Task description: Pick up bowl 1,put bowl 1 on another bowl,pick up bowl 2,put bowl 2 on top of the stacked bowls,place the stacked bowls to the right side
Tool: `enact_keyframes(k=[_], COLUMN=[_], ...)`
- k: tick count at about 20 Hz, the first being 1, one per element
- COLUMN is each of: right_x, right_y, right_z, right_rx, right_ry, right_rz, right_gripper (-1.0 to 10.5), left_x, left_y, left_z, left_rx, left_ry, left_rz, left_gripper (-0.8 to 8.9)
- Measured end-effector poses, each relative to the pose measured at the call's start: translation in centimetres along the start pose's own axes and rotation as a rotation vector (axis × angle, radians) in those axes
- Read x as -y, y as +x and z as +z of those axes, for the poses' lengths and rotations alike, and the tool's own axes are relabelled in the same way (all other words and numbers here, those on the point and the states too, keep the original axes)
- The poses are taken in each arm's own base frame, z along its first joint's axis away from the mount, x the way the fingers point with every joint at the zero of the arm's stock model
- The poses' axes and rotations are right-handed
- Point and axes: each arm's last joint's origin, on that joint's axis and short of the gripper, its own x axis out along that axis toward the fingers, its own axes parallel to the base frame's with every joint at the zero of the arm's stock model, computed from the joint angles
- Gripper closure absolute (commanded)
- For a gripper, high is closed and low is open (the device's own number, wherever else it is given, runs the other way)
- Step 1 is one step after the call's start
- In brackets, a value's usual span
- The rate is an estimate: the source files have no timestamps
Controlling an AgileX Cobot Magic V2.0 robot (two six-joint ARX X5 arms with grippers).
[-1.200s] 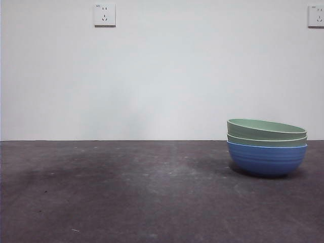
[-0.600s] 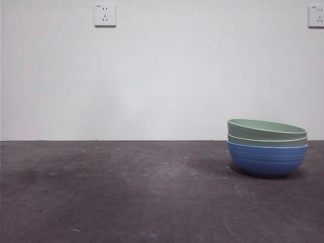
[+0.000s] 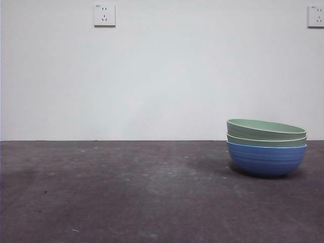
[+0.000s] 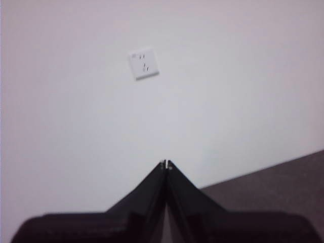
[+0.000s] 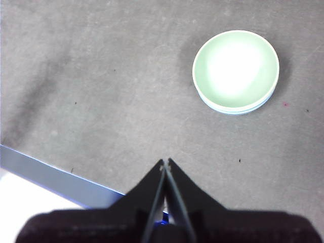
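Note:
A blue ribbed bowl (image 3: 267, 159) stands on the dark table at the right in the front view, with two pale green bowls nested in it, the lower (image 3: 267, 141) under the upper (image 3: 266, 129), which sits slightly tilted. From high above, the right wrist view shows the stack as one pale green bowl (image 5: 236, 70). My right gripper (image 5: 165, 162) is shut and empty, well away from the stack. My left gripper (image 4: 165, 164) is shut, empty, and faces the white wall. Neither arm shows in the front view.
A white wall with two sockets (image 3: 104, 14) (image 3: 316, 16) rises behind the table. The grey table top (image 5: 101, 76) ends at an edge with a blue strip (image 5: 55, 177) near my right gripper.

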Motion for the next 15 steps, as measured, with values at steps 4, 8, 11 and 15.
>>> enact_keyframes(k=[4, 8, 11, 15], right_x=[0.0, 0.0, 0.0, 0.0], right_y=[0.0, 0.0, 0.0, 0.0], right_z=[0.0, 0.0, 0.0, 0.0], right_rx=[0.0, 0.0, 0.0, 0.0], right_ry=[0.0, 0.0, 0.0, 0.0], right_rz=[0.0, 0.0, 0.0, 0.0], right_gripper=[9.4, 9.4, 9.4, 9.4], left_x=[1.5, 2.7, 3.3, 3.8], left_y=[0.0, -0.5, -0.5, -0.6], left_z=[-7.6, -12.9, -15.8, -18.0], left_rx=[-0.088, -0.169, -0.233, -0.304], left_ry=[-0.034, -0.08, -0.105, -0.146], left_rz=[0.004, -0.005, -0.013, -0.018], left_gripper=[8.17, 8.17, 8.17, 8.17])
